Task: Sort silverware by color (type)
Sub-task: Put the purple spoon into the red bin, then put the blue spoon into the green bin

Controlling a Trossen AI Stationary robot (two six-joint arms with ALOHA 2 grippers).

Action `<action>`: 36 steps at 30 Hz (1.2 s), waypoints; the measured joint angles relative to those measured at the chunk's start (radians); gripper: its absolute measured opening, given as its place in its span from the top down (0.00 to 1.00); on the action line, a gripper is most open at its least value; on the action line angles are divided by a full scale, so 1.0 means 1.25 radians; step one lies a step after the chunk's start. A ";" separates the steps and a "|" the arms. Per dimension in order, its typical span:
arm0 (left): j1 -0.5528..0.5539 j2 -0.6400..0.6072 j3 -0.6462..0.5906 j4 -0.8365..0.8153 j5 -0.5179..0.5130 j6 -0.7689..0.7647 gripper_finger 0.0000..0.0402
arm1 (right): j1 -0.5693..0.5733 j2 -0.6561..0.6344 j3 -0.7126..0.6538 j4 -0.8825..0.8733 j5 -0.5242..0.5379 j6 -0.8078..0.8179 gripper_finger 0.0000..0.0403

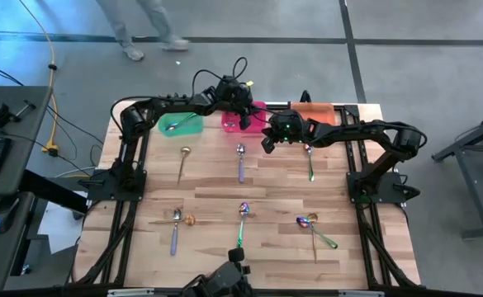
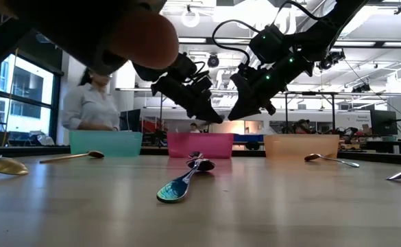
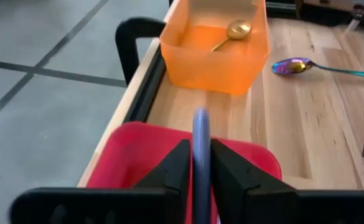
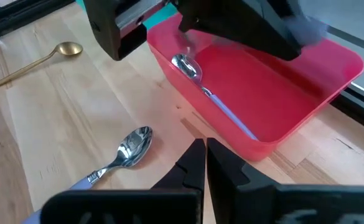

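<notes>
One lavender spoon [image 4: 214, 102] in pink bin [image 4: 306, 93].

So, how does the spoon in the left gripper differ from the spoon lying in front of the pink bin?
The held spoon is gripped above the pink bin by the left gripper; the lying spoon rests free on the table. Both have lavender handles.

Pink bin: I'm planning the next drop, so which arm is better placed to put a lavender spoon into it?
Left. Its tool already grips a lavender spoon right above the pink bin. The right tool is shut and empty, beside the bin.
</notes>
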 joint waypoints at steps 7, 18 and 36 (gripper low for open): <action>0.003 -0.006 0.000 -0.019 -0.023 0.001 0.77 | 0.000 0.000 0.000 -0.001 0.000 0.000 1.00; 0.002 -0.215 -0.220 0.080 -0.043 -0.026 0.98 | 0.000 0.000 0.000 0.005 0.001 -0.021 1.00; -0.124 -0.634 -0.803 0.433 -0.050 -0.186 1.00 | 0.046 0.000 0.000 0.041 -0.003 -0.005 1.00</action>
